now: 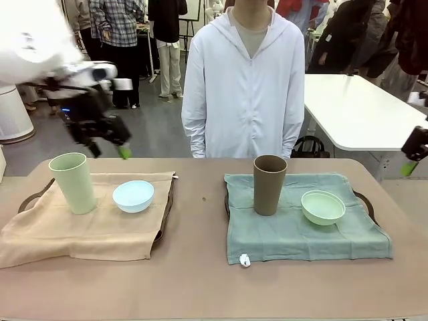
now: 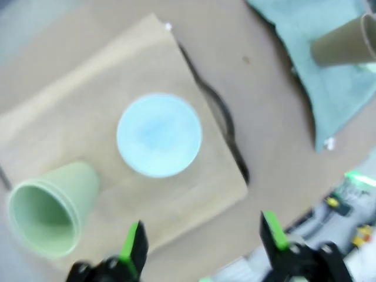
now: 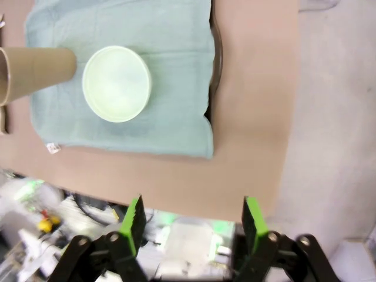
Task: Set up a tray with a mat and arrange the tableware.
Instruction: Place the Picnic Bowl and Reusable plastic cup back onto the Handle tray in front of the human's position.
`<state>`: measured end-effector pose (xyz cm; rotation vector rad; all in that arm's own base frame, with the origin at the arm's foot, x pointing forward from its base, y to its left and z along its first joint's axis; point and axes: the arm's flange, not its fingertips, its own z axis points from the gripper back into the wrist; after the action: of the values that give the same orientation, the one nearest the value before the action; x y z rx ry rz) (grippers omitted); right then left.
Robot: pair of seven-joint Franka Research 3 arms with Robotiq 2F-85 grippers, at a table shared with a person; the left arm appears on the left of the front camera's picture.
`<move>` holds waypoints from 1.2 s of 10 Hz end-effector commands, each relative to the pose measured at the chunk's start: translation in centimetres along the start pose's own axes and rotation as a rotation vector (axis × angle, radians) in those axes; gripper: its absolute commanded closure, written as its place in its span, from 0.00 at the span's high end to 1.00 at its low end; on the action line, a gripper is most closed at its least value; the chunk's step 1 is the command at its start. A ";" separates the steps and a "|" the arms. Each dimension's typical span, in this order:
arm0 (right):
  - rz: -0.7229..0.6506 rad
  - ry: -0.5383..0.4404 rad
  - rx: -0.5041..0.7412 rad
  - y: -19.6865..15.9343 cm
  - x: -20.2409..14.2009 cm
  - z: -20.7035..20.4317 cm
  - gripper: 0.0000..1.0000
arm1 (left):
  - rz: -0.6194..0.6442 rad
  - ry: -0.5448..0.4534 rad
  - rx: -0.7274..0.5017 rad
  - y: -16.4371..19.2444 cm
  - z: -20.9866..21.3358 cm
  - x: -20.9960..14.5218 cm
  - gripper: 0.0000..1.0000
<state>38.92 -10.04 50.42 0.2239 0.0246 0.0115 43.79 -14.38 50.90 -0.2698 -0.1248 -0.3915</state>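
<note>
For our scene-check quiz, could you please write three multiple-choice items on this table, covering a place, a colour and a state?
1. The brown cup stands on:
A. the green mat
B. the tan mat
C. bare table

2. The bowl beside the pale green cup is:
A. white
B. light blue
C. brown

3. The left gripper is:
A. shut on a cup
B. shut on a mat
C. open, holding nothing

Key:
1 A, the front view shows it upright on the green mat.
2 B, its bluish tint shows.
3 C, its fingers stand apart over the tan mat.
</note>
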 end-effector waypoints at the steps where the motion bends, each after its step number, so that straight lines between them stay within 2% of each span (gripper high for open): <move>1: -0.067 0.011 0.199 -4.0 -1.5 1.1 0.85 | 0.055 -0.030 -0.107 4.1 2.0 -3.6 1.00; 3: -0.147 -0.010 0.380 -8.5 -3.8 2.1 0.85 | 0.137 -0.153 -0.191 8.9 5.0 -7.4 1.00; 6: -0.248 -0.060 0.571 -14.7 -6.0 3.1 0.85 | 0.254 -0.280 -0.317 15.1 6.9 -13.6 1.00; 8: -0.272 -0.083 0.690 -17.4 -7.0 3.8 0.85 | 0.302 -0.338 -0.439 18.7 6.8 -16.9 1.00; 11: -0.311 -0.113 0.817 -20.5 -9.1 3.5 0.85 | 0.408 -0.423 -0.559 24.4 6.6 -21.2 1.00; 12: -0.330 -0.124 0.844 -21.0 -9.6 2.8 0.85 | 0.429 -0.463 -0.582 23.9 6.4 -21.1 1.00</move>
<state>29.57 -30.44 49.13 1.0096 -0.0420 -0.3535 32.90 16.68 47.91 -0.8922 -0.3660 0.0765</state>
